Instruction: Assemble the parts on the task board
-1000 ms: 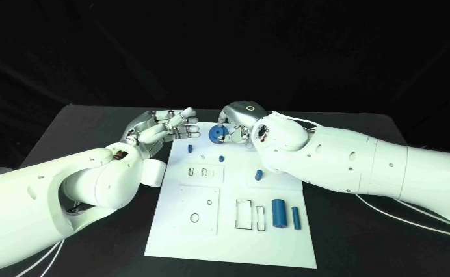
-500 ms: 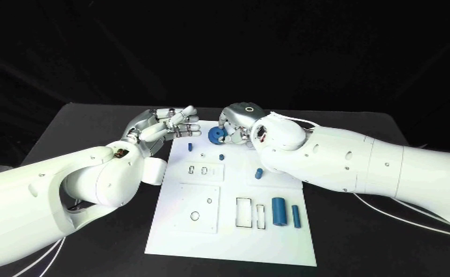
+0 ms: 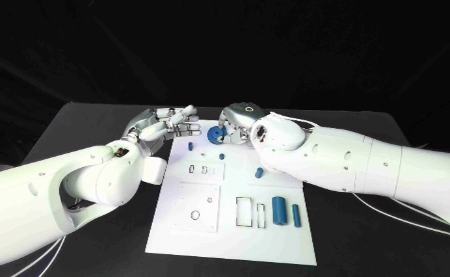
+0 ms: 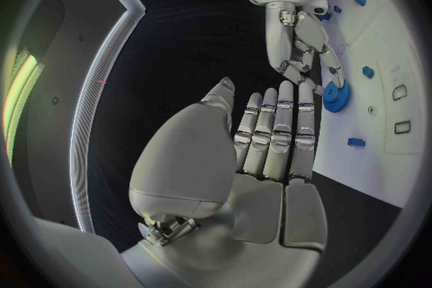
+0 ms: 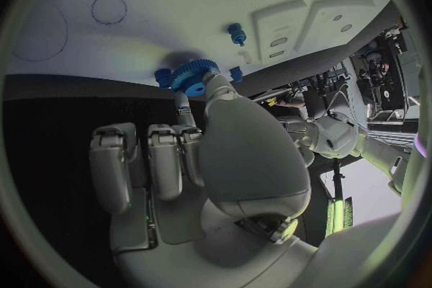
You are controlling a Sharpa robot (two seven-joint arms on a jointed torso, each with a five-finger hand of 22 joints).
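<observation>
The right hand [image 3: 237, 123] pinches a blue gear [image 3: 216, 136] at the task board's [image 3: 235, 238] far edge; the left hand [image 3: 167, 124] hovers beside it, fingers [image 4: 281, 131] extended, grasping nothing.

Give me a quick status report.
Right robot hand holds blue gear at board's far edge. Left robot hand open beside it. Nothing in the way.

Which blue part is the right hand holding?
The toothed blue gear at the board's far end, pinched by the right hand; the other blue pieces lie free on the task board.
</observation>
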